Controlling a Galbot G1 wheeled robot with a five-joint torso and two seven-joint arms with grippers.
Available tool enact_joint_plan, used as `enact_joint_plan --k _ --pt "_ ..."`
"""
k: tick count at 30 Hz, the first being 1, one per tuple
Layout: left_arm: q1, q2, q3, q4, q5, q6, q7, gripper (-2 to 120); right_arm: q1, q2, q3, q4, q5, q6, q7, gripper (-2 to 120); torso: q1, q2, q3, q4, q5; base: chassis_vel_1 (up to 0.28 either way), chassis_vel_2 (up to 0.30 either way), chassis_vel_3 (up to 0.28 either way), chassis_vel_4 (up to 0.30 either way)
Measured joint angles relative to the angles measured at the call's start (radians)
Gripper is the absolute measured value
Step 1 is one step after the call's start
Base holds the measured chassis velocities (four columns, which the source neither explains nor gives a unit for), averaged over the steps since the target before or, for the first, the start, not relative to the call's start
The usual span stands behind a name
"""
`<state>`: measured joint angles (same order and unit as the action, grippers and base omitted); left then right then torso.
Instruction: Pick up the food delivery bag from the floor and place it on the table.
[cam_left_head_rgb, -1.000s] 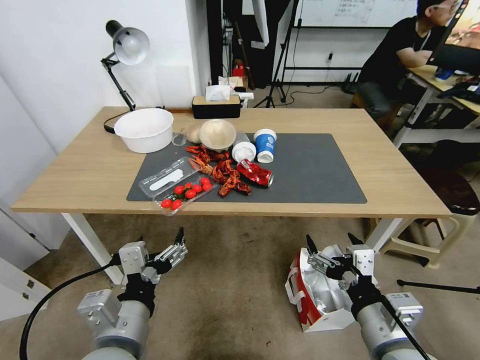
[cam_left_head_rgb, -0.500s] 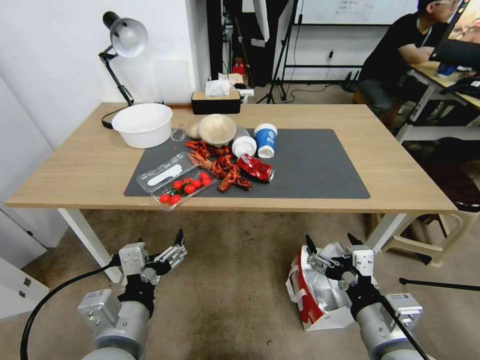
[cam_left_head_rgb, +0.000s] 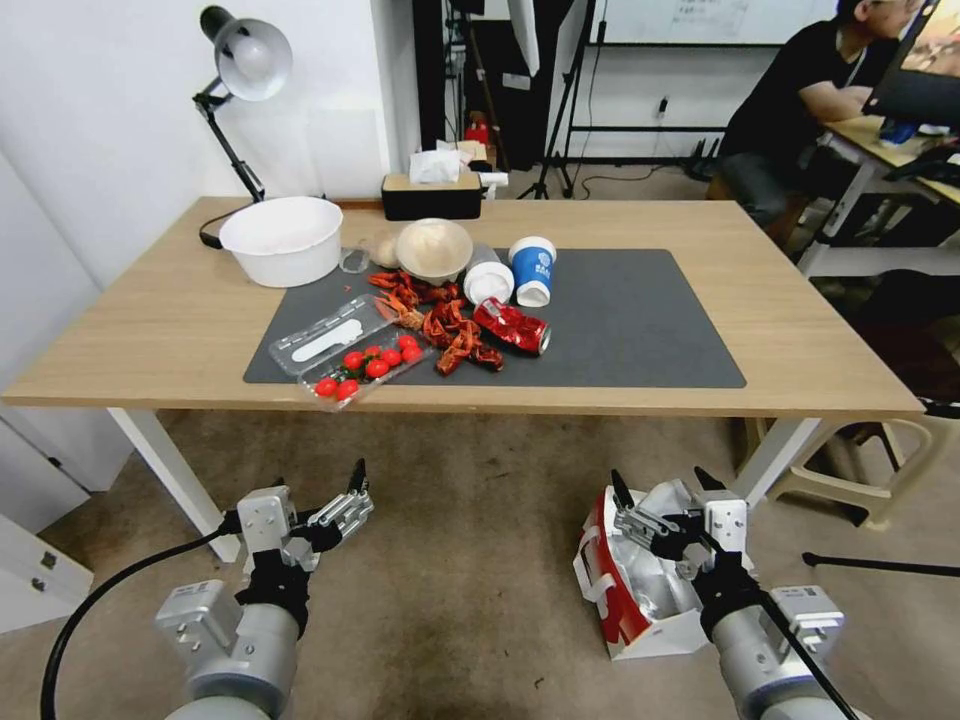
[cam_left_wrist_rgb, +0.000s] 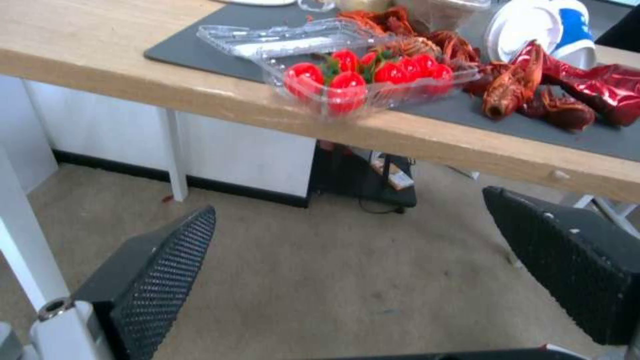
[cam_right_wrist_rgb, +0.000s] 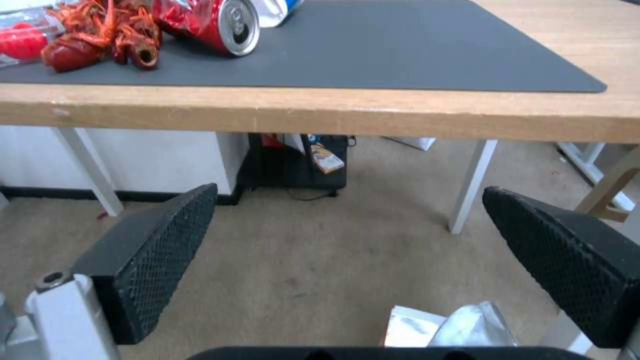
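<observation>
Food delivery bag (cam_left_head_rgb: 640, 590) sits on the floor (cam_left_head_rgb: 470, 560), mouth open, right under the right gripper (cam_left_head_rgb: 660, 497). Whole head view has slid vs 1 s ago: table (cam_left_head_rgb: 800, 340) sits higher in frame, so the cam moves, not the objs; arms and bag hold the same spot. Looks like pre-grasp, bag not lifted yet. Both grippers spread wide, nothing held; left gripper (cam_left_head_rgb: 350, 495) hangs over bare floor. Obstacles: table edge ahead; crushed can (cam_left_head_rgb: 512, 328), crayfish (cam_left_head_rgb: 445, 335), tomato tray (cam_left_head_rgb: 365, 368) crowd the mat's (cam_left_head_rgb: 640, 320) left; right half free.

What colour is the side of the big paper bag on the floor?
Red, with white strap handles, on the boxy foil-lined paper delivery bag; the head view shows it best.
</observation>
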<state>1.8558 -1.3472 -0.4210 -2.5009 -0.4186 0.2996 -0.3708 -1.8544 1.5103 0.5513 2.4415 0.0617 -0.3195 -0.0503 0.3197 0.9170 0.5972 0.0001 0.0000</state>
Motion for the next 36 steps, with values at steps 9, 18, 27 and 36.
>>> enact_joint_plan --k 9,18,27,36 --pt "-0.003 0.003 -0.002 0.0 -0.001 -0.002 0.001 100 0.0 0.002 0.0 -0.002 0.0 0.0 0.003 100 -0.017 -0.041 -0.024 -0.0001 0.0 0.0 0.0 0.0 0.0" --pt "-0.008 0.008 -0.002 0.002 -0.004 -0.002 0.002 100 -0.001 0.004 -0.001 -0.004 -0.004 0.0 0.002 100 -0.038 -0.088 -0.05 0.0 0.0 0.0 0.0 0.0 0.0" --pt "-0.011 0.014 -0.003 0.002 -0.011 -0.001 0.002 100 -0.001 0.01 -0.002 -0.007 -0.011 -0.001 0.002 100 -0.053 -0.125 -0.072 0.0 0.0 0.0 0.0 0.0 0.0" --pt "-0.007 0.008 0.003 0.002 -0.011 -0.002 0.002 100 -0.004 0.018 -0.009 -0.01 -0.025 0.003 0.001 100 -0.069 -0.163 -0.094 0.0 0.0 0.0 0.0 0.0 0.0"
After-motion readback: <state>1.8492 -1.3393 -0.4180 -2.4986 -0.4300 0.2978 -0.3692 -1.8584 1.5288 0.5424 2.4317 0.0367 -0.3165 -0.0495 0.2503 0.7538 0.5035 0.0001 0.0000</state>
